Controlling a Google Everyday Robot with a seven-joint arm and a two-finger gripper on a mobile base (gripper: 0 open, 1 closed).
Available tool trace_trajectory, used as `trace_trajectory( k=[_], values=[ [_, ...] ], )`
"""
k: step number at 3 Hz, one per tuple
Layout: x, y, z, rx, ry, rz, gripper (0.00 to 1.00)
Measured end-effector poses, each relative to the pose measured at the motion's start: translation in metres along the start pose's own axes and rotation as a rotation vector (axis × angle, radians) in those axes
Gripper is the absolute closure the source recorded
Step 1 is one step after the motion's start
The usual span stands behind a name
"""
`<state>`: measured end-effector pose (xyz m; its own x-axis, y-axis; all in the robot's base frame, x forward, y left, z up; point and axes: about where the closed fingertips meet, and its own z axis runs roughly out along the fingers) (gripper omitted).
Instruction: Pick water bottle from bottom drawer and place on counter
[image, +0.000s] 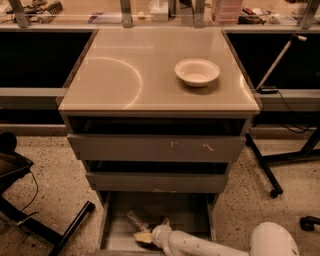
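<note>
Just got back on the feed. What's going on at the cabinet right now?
The robot's arm reaches from the lower right into the open bottom drawer. Its tool is low over the drawer floor, right beside the bottle, which lies tilted on its side. I cannot tell whether the tool touches the bottle. The bottle is not yet lifted. Up on the counter sits a white bowl.

Clear water bottle (136, 220) lies in the open bottom drawer (187, 215) (gripper (144, 236) just beside).
</note>
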<state>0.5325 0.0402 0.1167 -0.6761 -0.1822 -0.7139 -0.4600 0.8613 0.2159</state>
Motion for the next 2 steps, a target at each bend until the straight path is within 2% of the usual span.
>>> trace_trajectory(
  k=[1,2],
  values=[
    [0.0000,-0.0002,-0.0001,0.000,0.000,0.000,0.19],
    [0.0000,-0.0002,-0.0001,0.000,0.000,0.000,0.42]
  ],
)
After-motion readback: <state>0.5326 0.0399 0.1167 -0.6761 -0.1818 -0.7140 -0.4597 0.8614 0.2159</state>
